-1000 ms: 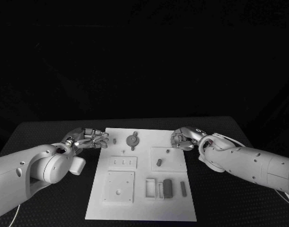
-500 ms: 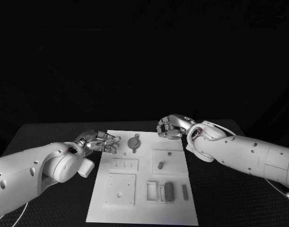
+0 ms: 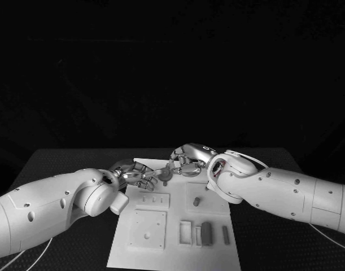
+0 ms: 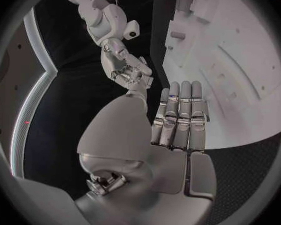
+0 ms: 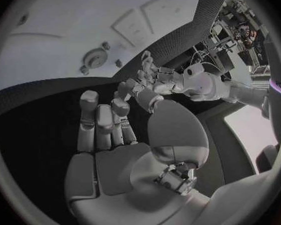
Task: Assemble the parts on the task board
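We have both hands gathered over the far end of the task board [image 3: 172,248], and the coming move brings them together, to pass on what the right one most likely holds; the round grey part [image 5: 92,60] lies there, just beside them. In the head view our right hand [image 3: 187,160] hangs over the far edge of the board and our left hand [image 3: 138,174] sits at the board's far left corner, the two nearly touching.

In the right wrist view that round part, with two small studs beside it, lies on the white plate ahead of the fingers [image 5: 97,127] and apart from them. Those fingers reach forward, lying close together, with a small thing most likely pinched between them and the thumb. In the left wrist view the left hand's fingers [image 4: 181,117] also lie straight and side by side, holding nothing, over the board's edge.

Which hand is nearer the round part we cannot tell for certain; we judge it the right. The slim bar-shaped parts [image 3: 207,232] lie at the near end, well apart from both hands, their long axes running near to far.
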Robot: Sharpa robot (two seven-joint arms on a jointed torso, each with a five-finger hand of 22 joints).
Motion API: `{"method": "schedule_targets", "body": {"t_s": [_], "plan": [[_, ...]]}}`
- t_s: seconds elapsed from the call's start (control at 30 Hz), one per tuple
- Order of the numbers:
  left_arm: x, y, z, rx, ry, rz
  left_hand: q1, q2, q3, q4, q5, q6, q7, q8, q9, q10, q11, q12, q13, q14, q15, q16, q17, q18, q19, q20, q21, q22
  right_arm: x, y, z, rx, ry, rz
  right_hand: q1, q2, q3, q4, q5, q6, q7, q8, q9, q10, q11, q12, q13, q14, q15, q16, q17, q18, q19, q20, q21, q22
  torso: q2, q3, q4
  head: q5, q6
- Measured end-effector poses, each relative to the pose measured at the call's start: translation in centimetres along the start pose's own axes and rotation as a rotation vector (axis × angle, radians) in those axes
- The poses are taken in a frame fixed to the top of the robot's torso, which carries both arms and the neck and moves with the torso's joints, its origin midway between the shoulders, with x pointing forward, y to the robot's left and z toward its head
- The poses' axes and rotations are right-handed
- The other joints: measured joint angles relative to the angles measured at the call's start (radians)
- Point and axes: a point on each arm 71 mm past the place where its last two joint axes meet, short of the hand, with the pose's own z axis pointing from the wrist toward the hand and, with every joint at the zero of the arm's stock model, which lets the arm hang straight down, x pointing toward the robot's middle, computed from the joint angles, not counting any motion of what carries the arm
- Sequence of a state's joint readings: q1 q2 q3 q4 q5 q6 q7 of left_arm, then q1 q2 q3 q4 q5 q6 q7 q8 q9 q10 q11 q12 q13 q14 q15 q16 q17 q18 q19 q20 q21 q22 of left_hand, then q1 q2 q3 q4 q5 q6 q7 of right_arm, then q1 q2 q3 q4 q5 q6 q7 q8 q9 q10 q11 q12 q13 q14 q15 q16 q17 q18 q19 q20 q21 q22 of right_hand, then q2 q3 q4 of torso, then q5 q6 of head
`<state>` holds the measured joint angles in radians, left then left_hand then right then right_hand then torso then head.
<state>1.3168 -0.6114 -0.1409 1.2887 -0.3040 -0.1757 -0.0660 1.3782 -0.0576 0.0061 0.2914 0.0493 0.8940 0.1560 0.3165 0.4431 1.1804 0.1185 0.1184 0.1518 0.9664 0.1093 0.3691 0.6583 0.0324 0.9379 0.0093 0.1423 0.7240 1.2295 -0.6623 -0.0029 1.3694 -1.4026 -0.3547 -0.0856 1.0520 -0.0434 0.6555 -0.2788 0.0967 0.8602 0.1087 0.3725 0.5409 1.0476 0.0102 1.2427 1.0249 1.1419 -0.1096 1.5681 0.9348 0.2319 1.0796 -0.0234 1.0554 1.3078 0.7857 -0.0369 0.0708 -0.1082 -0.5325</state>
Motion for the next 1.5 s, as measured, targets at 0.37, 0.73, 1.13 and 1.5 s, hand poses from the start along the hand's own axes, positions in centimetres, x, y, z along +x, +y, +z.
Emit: {"method": "schedule_targets", "body": {"t_s": [0.37,0.73,1.13,1.5], "plan": [[0.8,-0.3,0.3,0.005,0.012,0.009,0.012,0.027,-0.024,-0.001,0.000,-0.014,-0.014,-0.007,-0.004,-0.001,0.001,-0.003,0.004,0.000,0.000,-0.002,0.020,0.005,-0.004,-0.004,0.000,0.011,0.6,2.2,0.2,-0.043,0.024,-0.003,0.000,0.000,-0.003,-0.003,0.000,0.002,-0.002,0.000,0.001,0.004,-0.004,0.000,0.000,0.003,0.000,0.000,-0.003,0.000,0.002,0.002,0.000,0.000,0.002,0.0003,0.0001,0.007,0.002],[0.8,-0.4,0.3,0.012,0.017,0.002,0.041,0.046,-0.035,-0.002,0.000,-0.006,-0.014,-0.007,-0.004,0.008,-0.008,-0.003,0.011,0.000,0.000,-0.009,0.034,0.005,-0.004,-0.004,0.000,0.017,0.9,2.7,0.2,-0.055,0.037,-0.005,0.000,0.000,-0.003,-0.003,0.000,0.003,-0.003,0.000,0.002,0.004,-0.004,0.000,-0.001,0.006,0.001,0.000,-0.003,0.000,0.002,0.002,0.000,0.000,0.002,-0.0001,0.0001,0.007,0.000],[1.0,-0.5,0.3,0.021,0.027,-0.006,0.049,0.054,-0.043,0.000,0.000,-0.003,-0.017,-0.003,-0.004,0.008,-0.008,-0.003,0.013,0.002,-0.002,-0.013,0.039,0.005,-0.007,-0.001,-0.004,0.020,1.3,3.2,0.5,-0.064,0.048,-0.010,0.000,0.000,-0.003,-0.003,0.000,0.003,-0.003,-0.001,0.003,0.004,-0.004,0.000,-0.001,0.006,0.001,0.000,-0.002,0.000,0.001,0.002,0.000,0.000,0.002,-0.0008,0.0006,0.005,-0.003],[1.0,-0.3,0.3,0.015,0.036,-0.009,0.053,0.069,-0.057,-0.001,0.000,-0.006,-0.013,-0.010,-0.011,-0.007,-0.008,-0.011,0.013,0.002,-0.002,-0.021,0.050,0.003,-0.011,-0.004,-0.008,0.026,1.7,3.6,0.8,-0.070,0.055,-0.012,0.000,0.000,-0.003,-0.003,0.000,0.003,-0.003,-0.001,0.006,0.004,-0.004,0.000,-0.001,0.009,0.001,0.000,-0.002,0.000,0.001,0.002,0.000,0.000,0.002,-0.0001,0.0006,0.007,-0.004]]}}
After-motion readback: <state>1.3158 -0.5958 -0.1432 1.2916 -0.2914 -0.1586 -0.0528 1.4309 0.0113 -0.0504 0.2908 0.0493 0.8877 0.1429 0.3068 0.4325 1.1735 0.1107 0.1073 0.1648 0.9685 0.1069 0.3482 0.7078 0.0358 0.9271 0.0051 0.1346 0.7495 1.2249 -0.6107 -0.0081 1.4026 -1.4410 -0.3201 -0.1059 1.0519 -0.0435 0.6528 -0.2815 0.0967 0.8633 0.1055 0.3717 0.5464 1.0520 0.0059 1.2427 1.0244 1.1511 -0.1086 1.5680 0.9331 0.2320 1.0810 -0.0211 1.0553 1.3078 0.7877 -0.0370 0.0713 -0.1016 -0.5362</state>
